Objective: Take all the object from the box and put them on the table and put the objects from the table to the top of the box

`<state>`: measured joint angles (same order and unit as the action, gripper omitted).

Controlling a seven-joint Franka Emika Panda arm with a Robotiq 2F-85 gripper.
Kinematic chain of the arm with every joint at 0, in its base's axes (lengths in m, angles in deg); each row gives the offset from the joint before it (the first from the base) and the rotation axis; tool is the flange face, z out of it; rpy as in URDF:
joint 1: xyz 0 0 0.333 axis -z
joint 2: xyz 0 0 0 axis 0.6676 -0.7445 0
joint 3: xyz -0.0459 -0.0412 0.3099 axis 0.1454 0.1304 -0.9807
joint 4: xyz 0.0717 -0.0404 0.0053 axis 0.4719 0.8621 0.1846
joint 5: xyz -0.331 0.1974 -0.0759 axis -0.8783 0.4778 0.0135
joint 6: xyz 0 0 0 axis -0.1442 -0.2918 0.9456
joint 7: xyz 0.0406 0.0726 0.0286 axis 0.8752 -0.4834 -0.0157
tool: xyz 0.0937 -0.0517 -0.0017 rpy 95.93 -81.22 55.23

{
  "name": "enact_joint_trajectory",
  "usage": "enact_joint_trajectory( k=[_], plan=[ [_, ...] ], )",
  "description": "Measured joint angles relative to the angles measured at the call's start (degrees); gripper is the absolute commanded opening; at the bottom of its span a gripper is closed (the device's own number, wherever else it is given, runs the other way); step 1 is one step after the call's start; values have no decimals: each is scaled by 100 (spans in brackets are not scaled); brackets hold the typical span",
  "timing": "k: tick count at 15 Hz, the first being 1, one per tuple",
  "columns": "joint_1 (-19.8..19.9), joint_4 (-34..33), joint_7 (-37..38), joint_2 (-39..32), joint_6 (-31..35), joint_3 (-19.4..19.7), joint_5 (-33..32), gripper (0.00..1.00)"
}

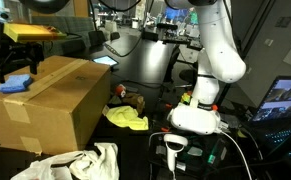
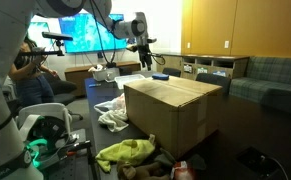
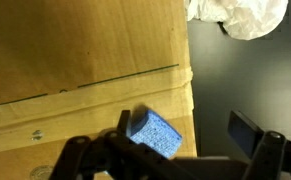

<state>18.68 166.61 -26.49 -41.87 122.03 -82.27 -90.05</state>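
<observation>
Dark table (image 1: 140, 145) under a big brown cardboard box (image 1: 45, 105), taped seam on top. Small speckled blue block (image 3: 153, 133) sits at its top edge, below the wide-spread gripper (image 3: 183, 127).

From where I sit the room is dim, and the brightest thing in it is a big blue-lit screen (image 2: 83, 30) on the far side in an exterior view. Right of the screen the wall changes to warm wood panelling (image 2: 250, 25), lit more evenly than the rest. Below that panelling, still right of the screen, runs a low shelf unit (image 2: 223, 66) with open compartments. Further right of the screen and lower down I see a grey-green sofa (image 2: 277, 82). In an exterior view a smaller monitor (image 1: 287, 98) glows blue before a pale grey wall (image 1: 275, 35); where it stands relative to the screen I cannot tell.
</observation>
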Motion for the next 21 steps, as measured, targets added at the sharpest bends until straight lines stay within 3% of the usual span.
enact_joint_trajectory(
  k=[11,21],
  plan=[
    [-117,-39,-185,-392,914,238,0,100],
    [-122,-126,-85,-539,1045,400,43,100]
  ],
)
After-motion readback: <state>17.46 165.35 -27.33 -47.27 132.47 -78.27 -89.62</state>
